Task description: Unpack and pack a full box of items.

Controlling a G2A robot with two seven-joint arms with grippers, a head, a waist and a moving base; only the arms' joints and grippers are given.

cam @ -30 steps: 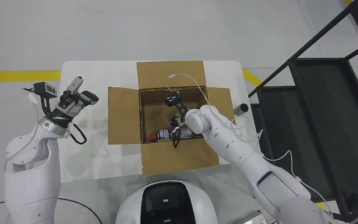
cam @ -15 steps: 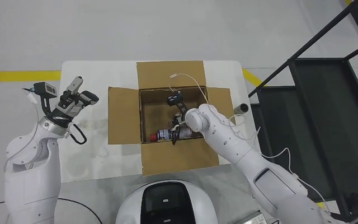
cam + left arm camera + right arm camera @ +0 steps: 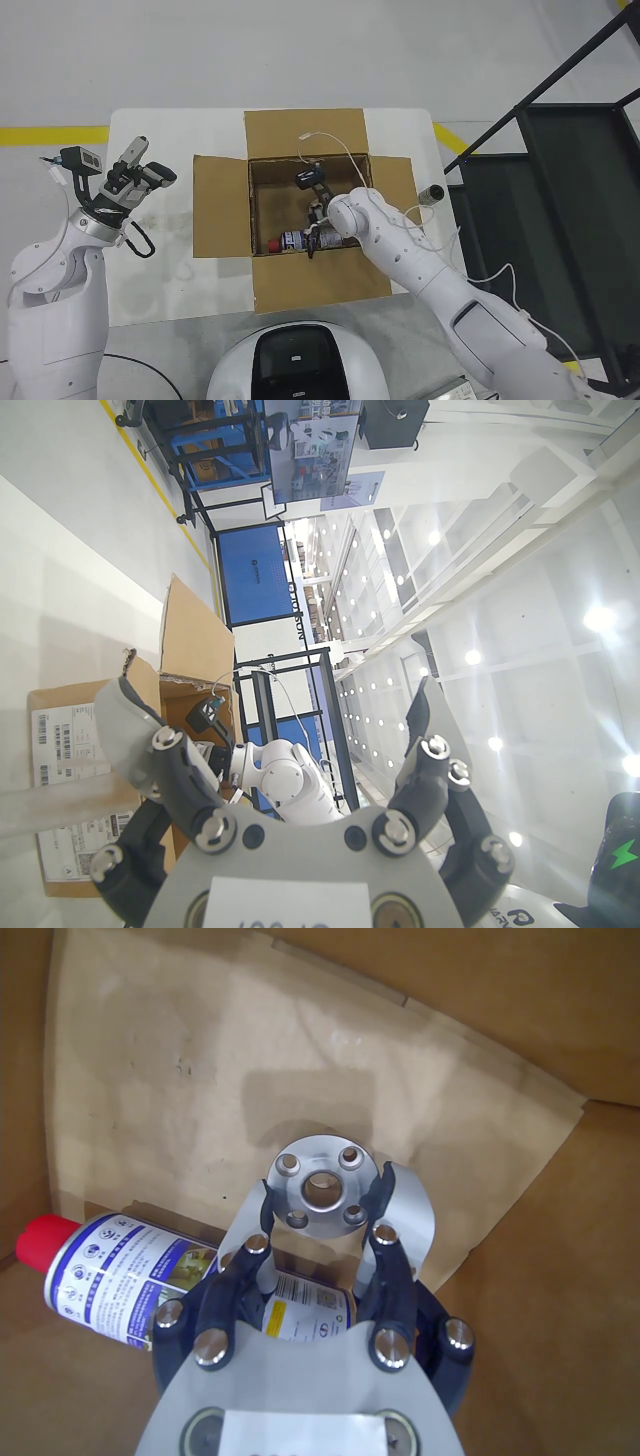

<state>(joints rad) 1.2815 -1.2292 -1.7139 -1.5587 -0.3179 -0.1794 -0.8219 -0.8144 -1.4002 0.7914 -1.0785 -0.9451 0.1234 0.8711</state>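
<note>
Right claw [image 3: 325, 1183] inside the box [image 3: 305, 130] pinches the metal disc [image 3: 320, 1159] by its rim, just over the spray can [image 3: 100, 1273] lying crossways, red cap toward the left claw [image 3: 270, 700], which hangs spread well clear over the surface [image 3: 180, 280].

floor [image 3: 300, 50] pale grey, yellow line [image 3: 50, 134] across | white table [image 3: 180, 292] | black rack [image 3: 580, 140] beside table's right edge | blue panels [image 3: 250, 570], screen [image 3: 312, 450] behind | ceiling lights [image 3: 597, 618] bright

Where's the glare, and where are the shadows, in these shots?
Left wrist view: ceiling lights flare into bright streaks. Right wrist view: evenly lit, the metal flange throws a soft shadow on the floor of the box. Top view: the box interior sits darker than the white table.
</note>
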